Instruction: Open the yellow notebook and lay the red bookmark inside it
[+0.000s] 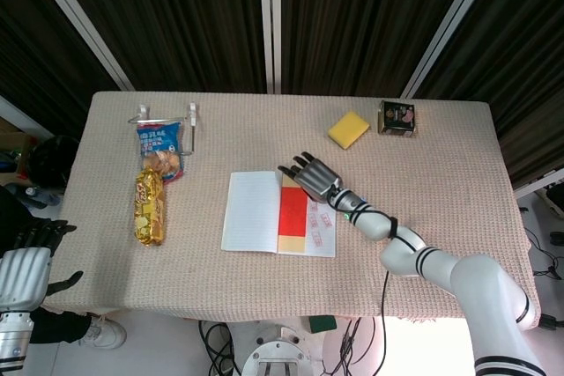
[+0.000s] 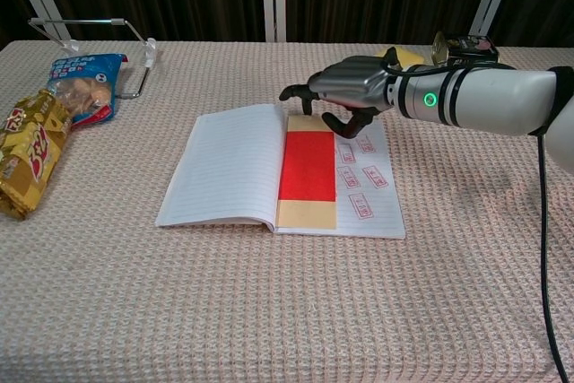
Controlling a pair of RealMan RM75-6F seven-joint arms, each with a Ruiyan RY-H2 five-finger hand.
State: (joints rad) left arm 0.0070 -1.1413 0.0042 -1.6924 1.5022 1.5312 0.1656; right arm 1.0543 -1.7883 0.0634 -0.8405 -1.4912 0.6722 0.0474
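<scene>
1. The yellow notebook (image 2: 230, 168) lies open and flat on the woven beige tablecloth (image 2: 287, 311), near the table's middle.
2. On its right-hand page, against the centre fold, rests the red bookmark (image 2: 308, 165), with stamped red labels just beside it on the same page.
3. The right hand (image 2: 345, 91) hovers palm down over the notebook's far edge, above the top of the bookmark; its fingers are apart and slightly curled, and it holds nothing.
4. The left hand (image 1: 25, 269) hangs off the near left corner of the table in the head view, fingers spread, holding nothing.
5. Well to the left lie a gold snack packet (image 1: 149, 209) and a blue snack bag (image 1: 159, 149), with a wire stand (image 1: 167, 117) behind them.
6. Near the far right sit a yellow sponge (image 1: 349, 129) and a small dark box (image 1: 397, 117).
</scene>
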